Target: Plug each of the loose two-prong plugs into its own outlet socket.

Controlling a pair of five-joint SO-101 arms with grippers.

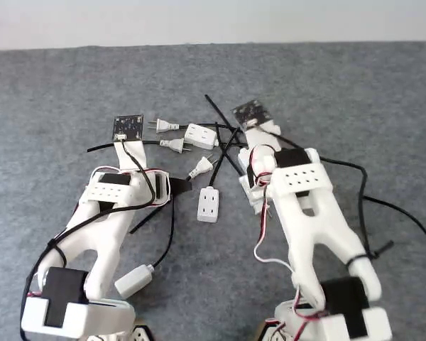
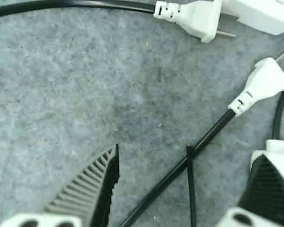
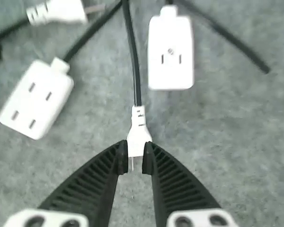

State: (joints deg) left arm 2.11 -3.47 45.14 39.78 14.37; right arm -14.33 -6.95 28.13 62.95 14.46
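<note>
My right gripper is nearly shut above a white two-prong plug, whose black cable runs away from the fingers. Beyond it lie a single-outlet socket and a multi-outlet socket. My left gripper hangs open over bare carpet and a black cable. Two loose white plugs lie ahead of it. From above, three plugs lie between the arms, with one socket by them and another socket nearer.
Black cables cross in a tangle in the middle of the grey carpet. Another white block on a cable lies beside the left arm. Small circuit boards stand at the arms' far ends.
</note>
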